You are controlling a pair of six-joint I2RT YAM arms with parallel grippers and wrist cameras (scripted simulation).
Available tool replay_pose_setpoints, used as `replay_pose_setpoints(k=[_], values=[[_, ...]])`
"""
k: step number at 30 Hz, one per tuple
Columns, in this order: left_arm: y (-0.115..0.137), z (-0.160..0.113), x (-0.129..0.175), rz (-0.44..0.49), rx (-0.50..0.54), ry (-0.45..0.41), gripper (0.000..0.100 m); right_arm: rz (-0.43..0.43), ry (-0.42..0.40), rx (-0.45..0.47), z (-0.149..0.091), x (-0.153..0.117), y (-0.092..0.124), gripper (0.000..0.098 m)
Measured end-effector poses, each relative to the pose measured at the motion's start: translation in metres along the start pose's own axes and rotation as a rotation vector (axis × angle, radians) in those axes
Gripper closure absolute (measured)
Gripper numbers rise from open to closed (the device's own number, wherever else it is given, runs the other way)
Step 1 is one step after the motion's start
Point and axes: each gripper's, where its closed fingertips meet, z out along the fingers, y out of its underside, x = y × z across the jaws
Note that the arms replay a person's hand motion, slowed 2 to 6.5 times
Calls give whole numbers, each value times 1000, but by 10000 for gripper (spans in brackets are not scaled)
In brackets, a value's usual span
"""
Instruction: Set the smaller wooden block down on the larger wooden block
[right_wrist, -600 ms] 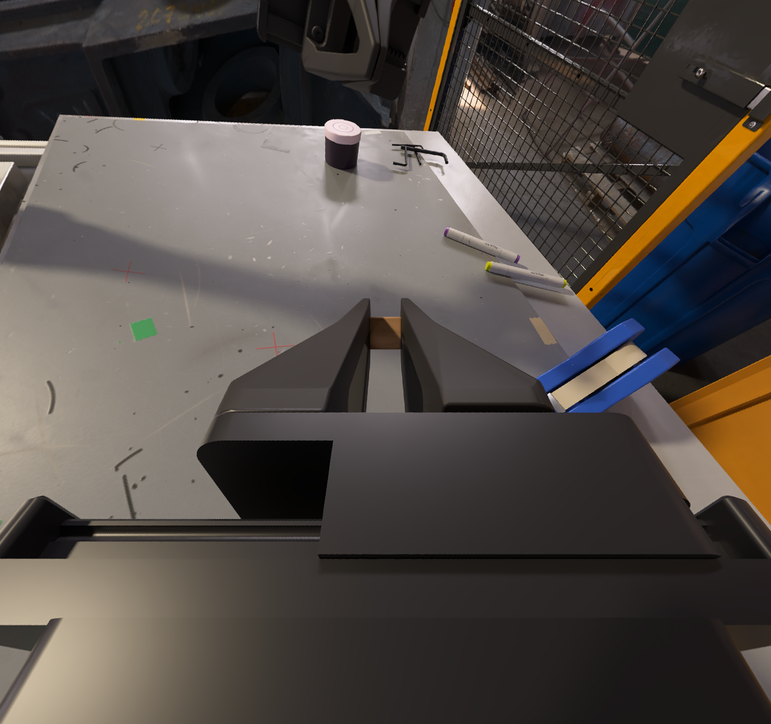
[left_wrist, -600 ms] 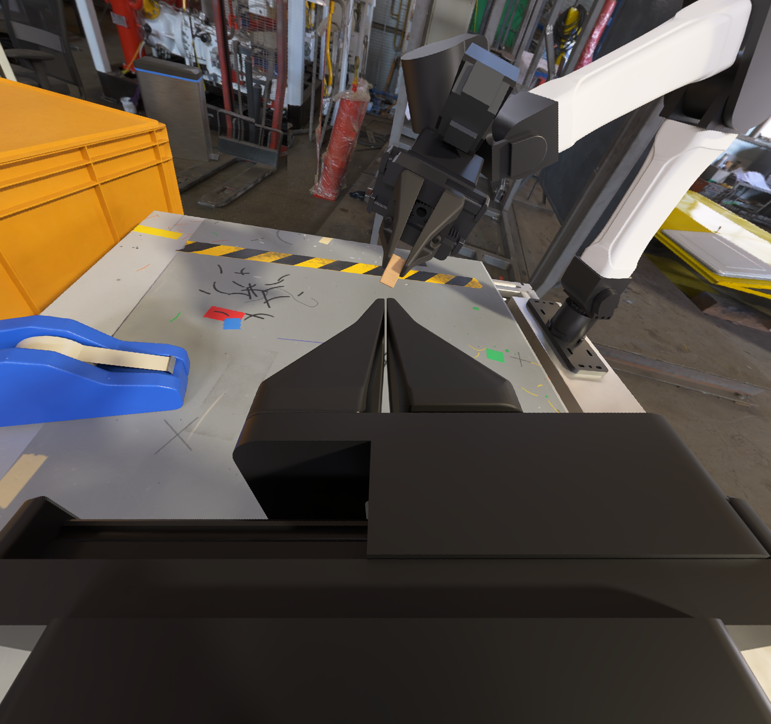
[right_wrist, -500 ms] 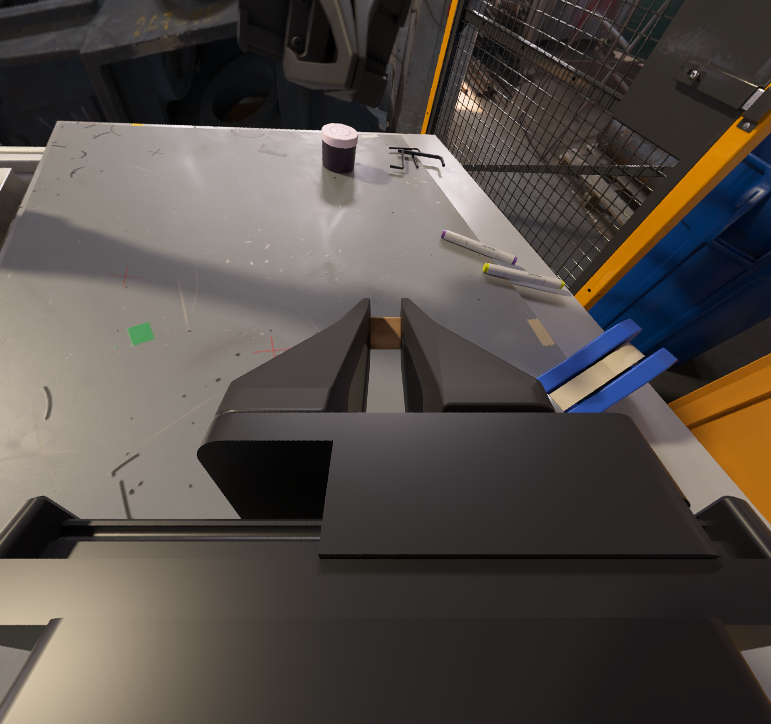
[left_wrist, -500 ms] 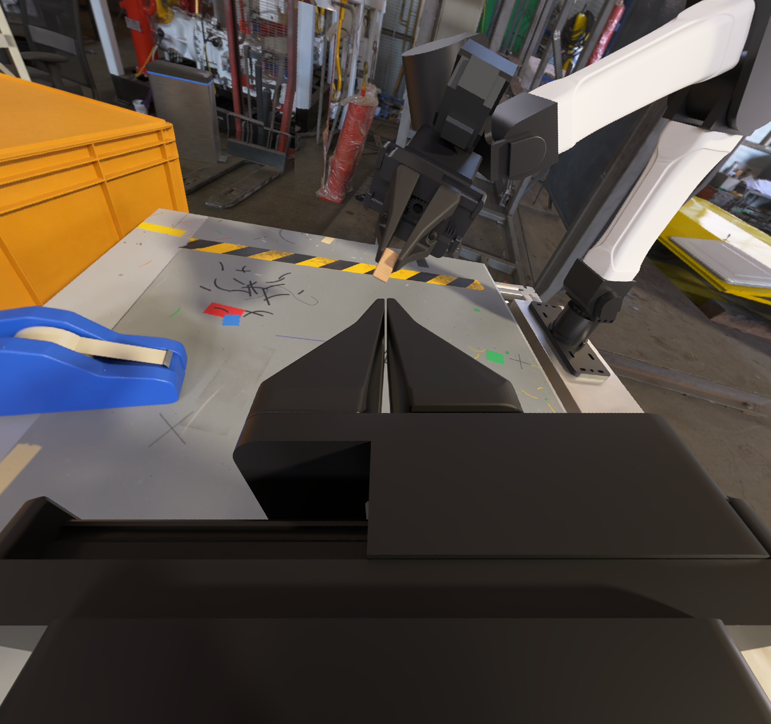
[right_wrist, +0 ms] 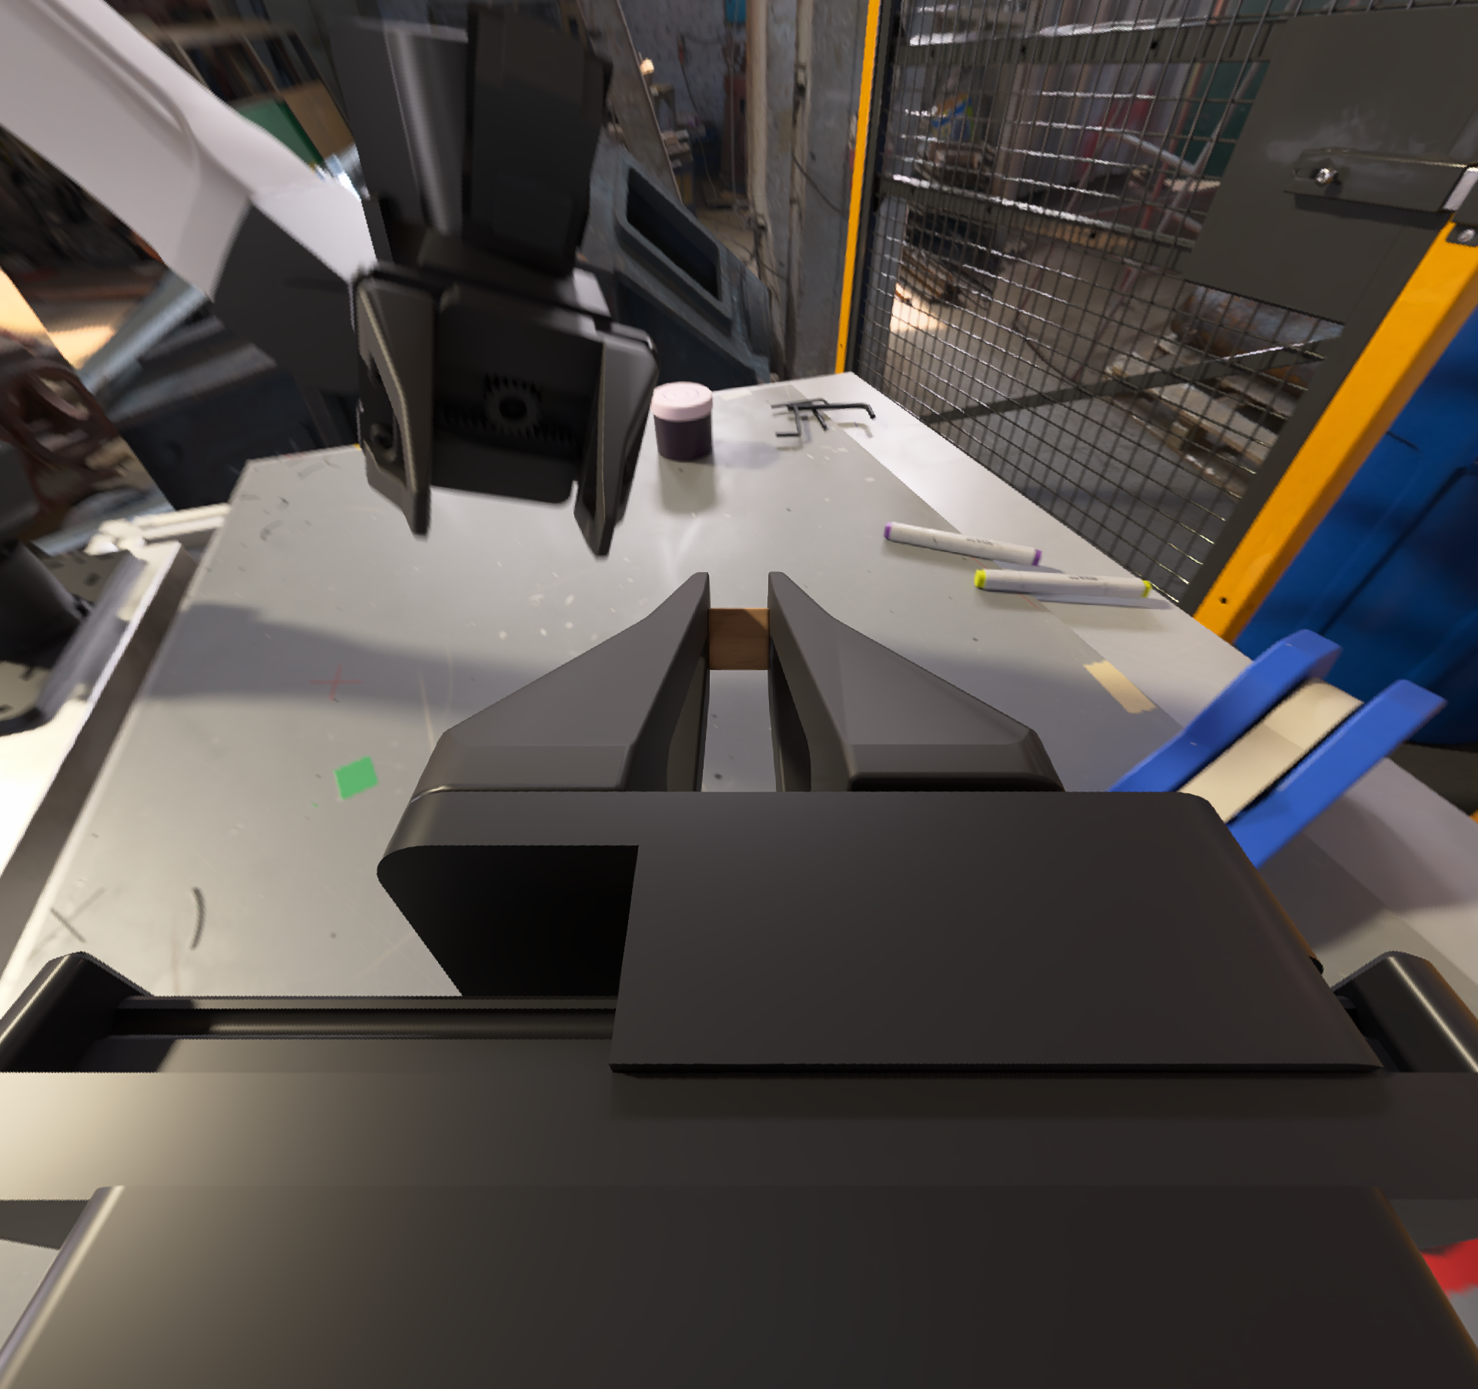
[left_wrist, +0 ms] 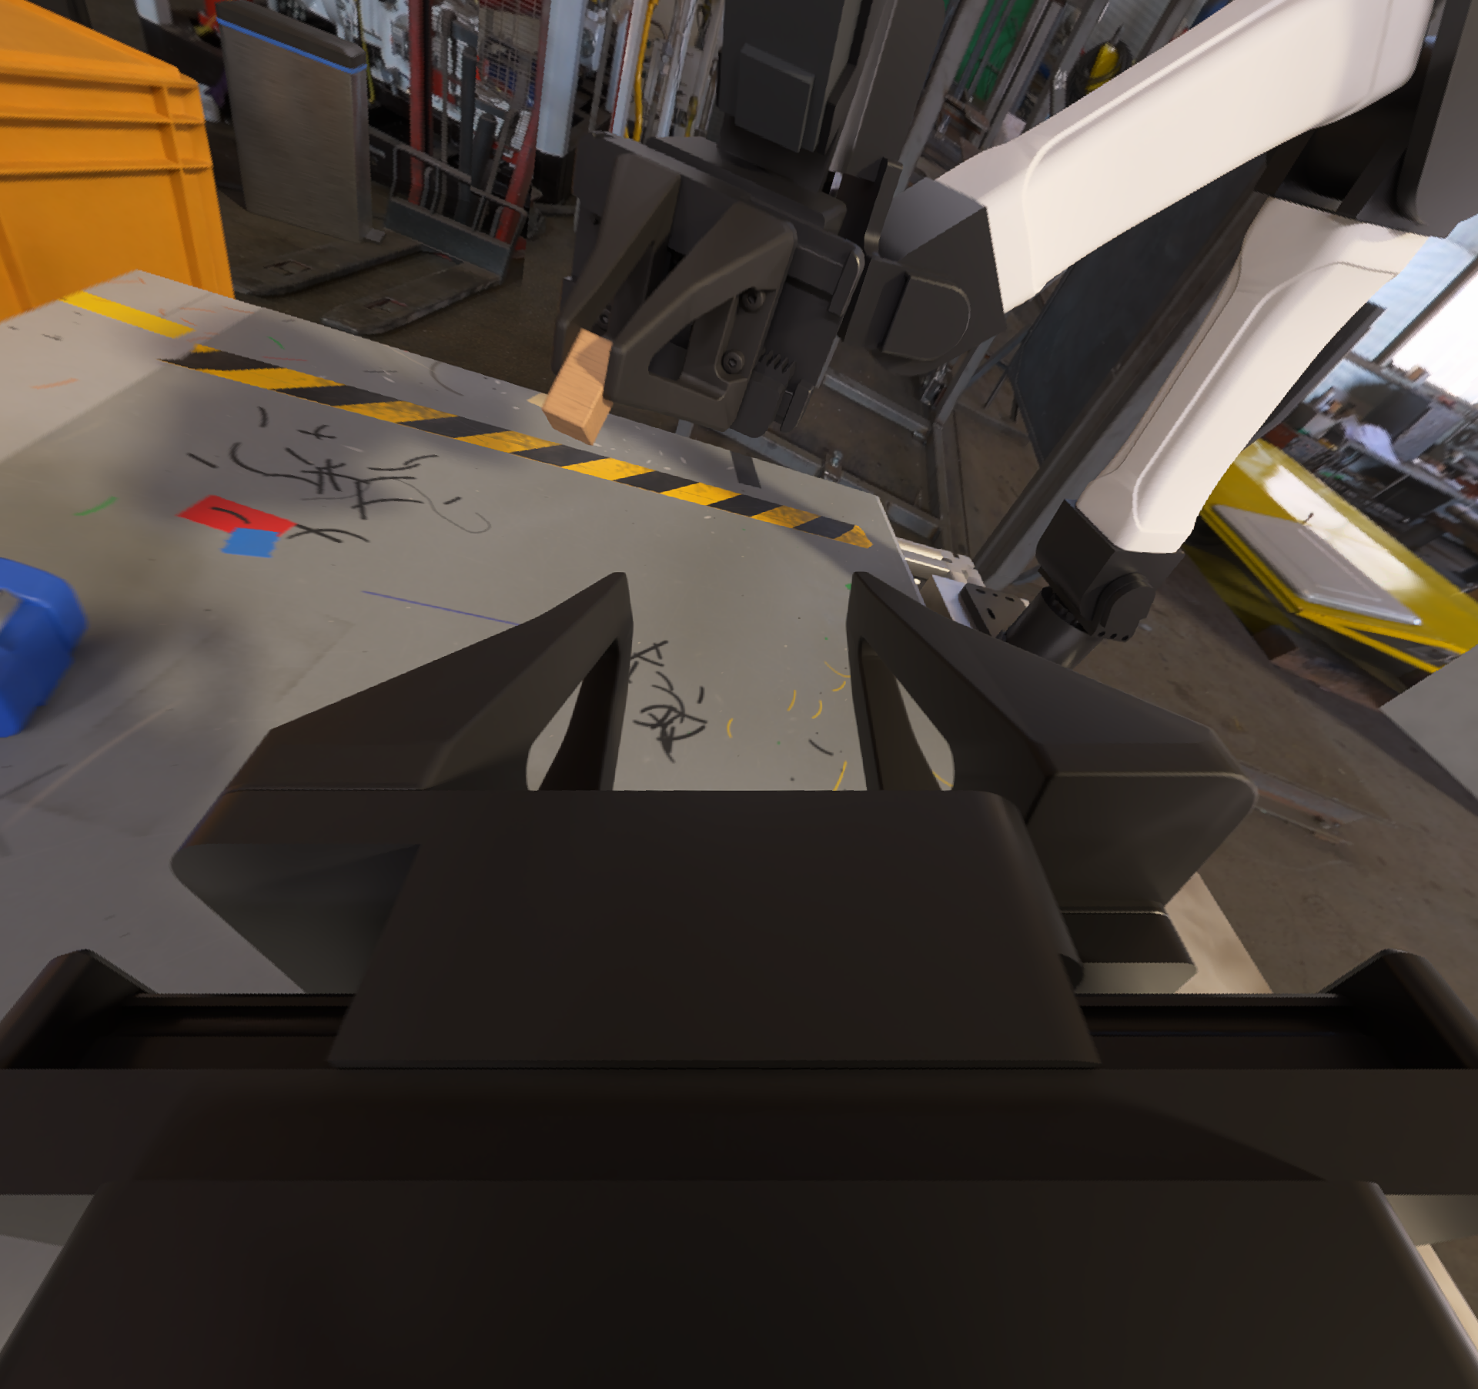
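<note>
A grey, scuffed bench [left_wrist: 448, 599] with a yellow-and-black stripe [left_wrist: 512, 435] along its far edge. An orange crate [left_wrist: 96, 151] stands off one corner; a yellow-framed wire mesh fence [right_wrist: 1080, 191] lines another edge, with cluttered workshop machinery beyond.

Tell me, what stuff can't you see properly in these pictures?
- Larger wooden block: in neither view.
- Wooden block: right wrist view, mostly hidden between the right end effector fingers.
- Blue tape dispenser: left wrist view, cut off by the left edge.
- Left end effector: blurred in the right wrist view.
</note>
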Motion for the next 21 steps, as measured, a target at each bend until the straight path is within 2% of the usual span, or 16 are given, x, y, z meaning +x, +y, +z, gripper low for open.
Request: replay_pose_setpoints(k=[2,5,6,9,16,21], values=[[7,12,1,-26,7,6,557,39,-23,39,0,-2,-3,860],[20,28,-5,-72,11,0,415,94,-57,87,-1,-5,-6,859],[24,32,-8,-84,14,-5,398,109,-67,100,-1,-6,-7,859],[27,43,-17,-107,46,-26,403,146,-98,126,-2,-9,-9,859],[4,51,-30,-104,199,-62,378,220,-162,115,-5,-15,-3,859],[-9,51,-35,-80,260,-71,399,266,-197,87,-5,-17,1,859]])
